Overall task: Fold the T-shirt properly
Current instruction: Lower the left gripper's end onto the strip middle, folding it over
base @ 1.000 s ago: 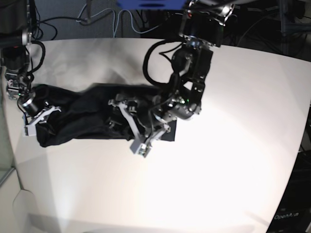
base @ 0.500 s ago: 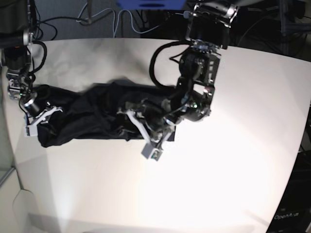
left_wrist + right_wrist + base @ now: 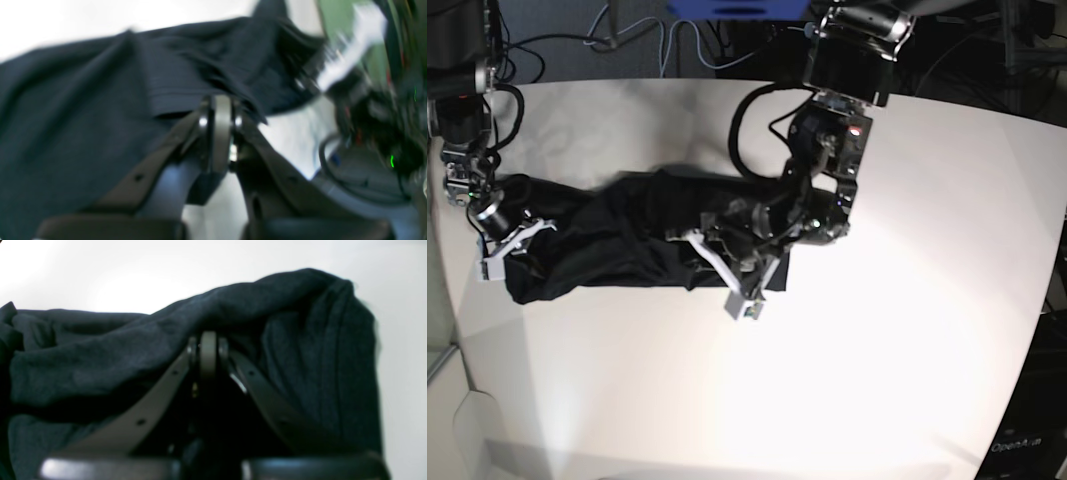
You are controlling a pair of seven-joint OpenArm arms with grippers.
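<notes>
Both hands pinch opposite ends of the T-shirt (image 3: 617, 245).

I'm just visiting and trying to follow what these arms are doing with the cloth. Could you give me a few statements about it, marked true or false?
1. The shirt is black. True.
2. The shirt is folded into a neat square. False: it lies bunched in a long strip across the table.
3. The left gripper is shut on the shirt. True.
4. The right gripper is wide open above the shirt. False: it is shut on the shirt.
5. Both arms are at the same end of the shirt. False: they are at opposite ends.
</notes>
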